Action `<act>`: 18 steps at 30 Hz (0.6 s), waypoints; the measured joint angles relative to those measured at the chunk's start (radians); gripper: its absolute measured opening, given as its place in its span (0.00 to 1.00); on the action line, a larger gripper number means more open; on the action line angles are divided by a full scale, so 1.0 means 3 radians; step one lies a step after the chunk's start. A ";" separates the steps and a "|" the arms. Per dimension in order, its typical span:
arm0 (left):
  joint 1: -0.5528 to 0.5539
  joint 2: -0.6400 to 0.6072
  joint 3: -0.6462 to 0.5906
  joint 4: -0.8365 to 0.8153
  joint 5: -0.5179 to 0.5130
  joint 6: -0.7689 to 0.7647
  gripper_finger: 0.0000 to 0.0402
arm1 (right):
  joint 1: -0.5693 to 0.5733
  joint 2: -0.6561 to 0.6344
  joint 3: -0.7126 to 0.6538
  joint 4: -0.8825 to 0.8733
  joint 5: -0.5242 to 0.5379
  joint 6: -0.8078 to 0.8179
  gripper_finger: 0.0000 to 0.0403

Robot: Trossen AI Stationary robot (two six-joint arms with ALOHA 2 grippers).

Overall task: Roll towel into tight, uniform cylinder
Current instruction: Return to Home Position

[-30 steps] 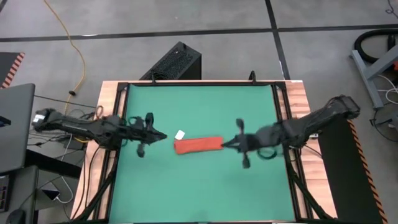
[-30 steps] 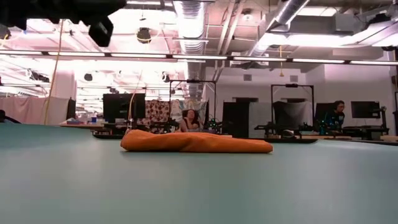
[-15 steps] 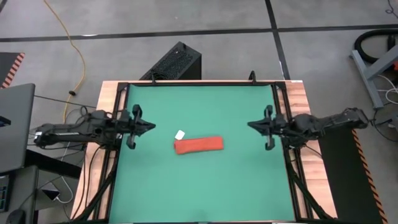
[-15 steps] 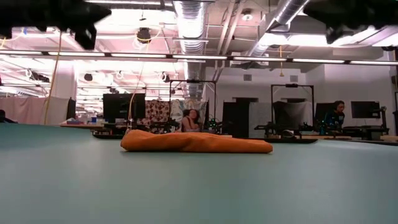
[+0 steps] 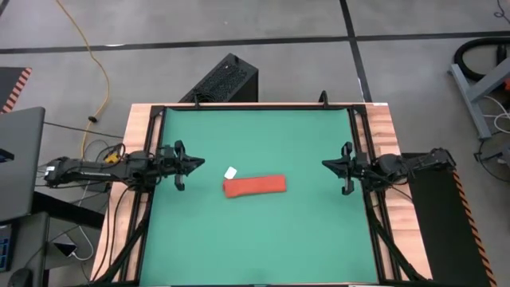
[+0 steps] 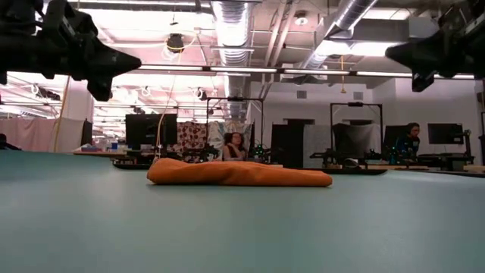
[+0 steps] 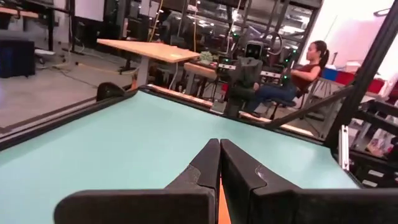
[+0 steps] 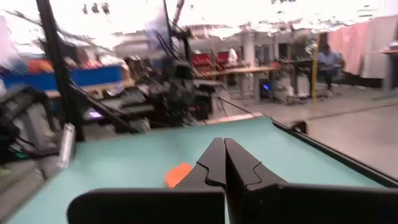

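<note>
Green mat (image 5: 255, 239) bears towel (image 5: 254, 186) between left claw (image 5: 200, 163) and right claw (image 5: 324, 164).

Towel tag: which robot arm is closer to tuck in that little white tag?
Probably the left. The white tag sticks out at the towel's end facing the left gripper; the right gripper sits past the far end. Both are shut.

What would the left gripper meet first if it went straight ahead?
Probably the right gripper, facing it across the mat. The left gripper seems to point over the towel, not at it.
</note>
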 joint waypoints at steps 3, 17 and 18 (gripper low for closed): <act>-0.0047 0.0001 -0.0001 -0.0040 -0.0127 0.0075 0.00 | 0.0002 -0.0004 0.0000 -0.0158 0.0107 -0.0027 0.03; -0.0059 -0.0919 0.0321 -0.1026 -0.0470 0.0190 0.00 | -0.0020 -0.0007 -0.0003 -0.0236 0.0116 0.0081 0.03; -0.0059 -0.0992 0.0319 -0.1224 -0.0595 0.0159 0.00 | -0.0020 -0.0005 -0.0003 -0.0238 0.0116 0.0080 0.03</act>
